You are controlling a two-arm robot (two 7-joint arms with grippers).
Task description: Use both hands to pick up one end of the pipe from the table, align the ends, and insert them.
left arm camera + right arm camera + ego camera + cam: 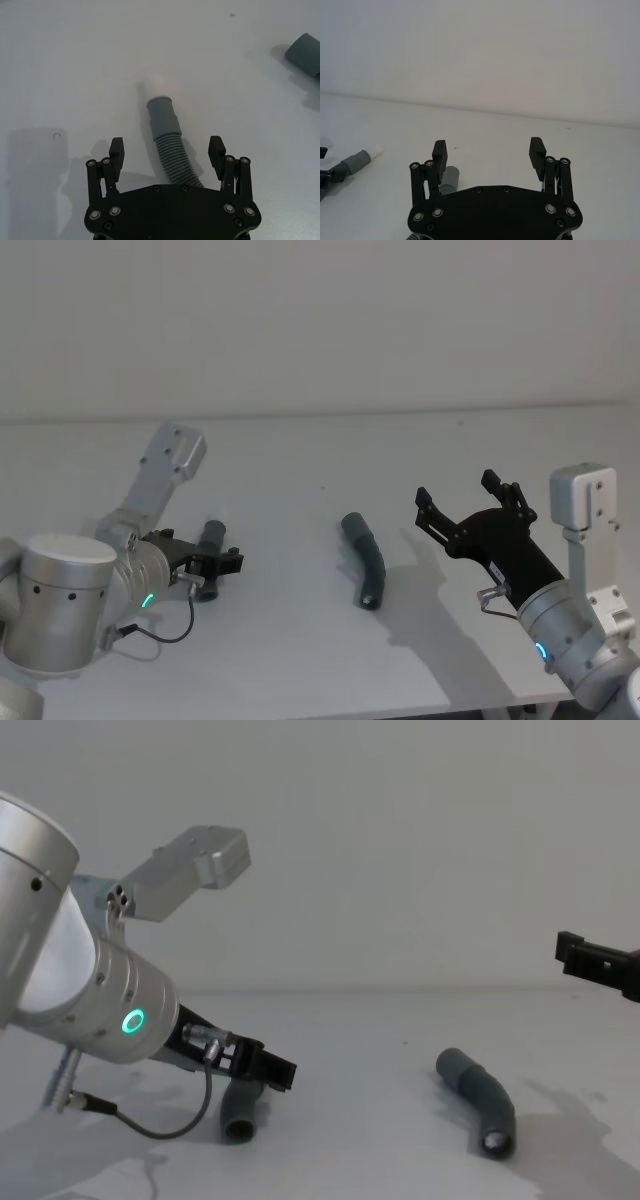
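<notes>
The white table (300, 670) is lying flat and plain under everything. The left gripper (167, 147) is reaching low over the table on the robot's left. Its two black fingers are spread wide, one on each side of the shorter pipe piece (172, 165), and they are not touching it. The right gripper (457, 490) is hanging in the air on the robot's right, its fingers spread apart too and holding nothing. The longer pipe piece (366, 558) is lying on the table between the two grippers, nearer the right one. It is dark grey and bent like a banana, with little ribs in the middle. The shorter pipe piece is lying on the table too, dark grey and ribbed. Its smooth grey cuff (161, 115) is pointing away from the left gripper — and a pale patch of light is on the table beyond that cuff.
</notes>
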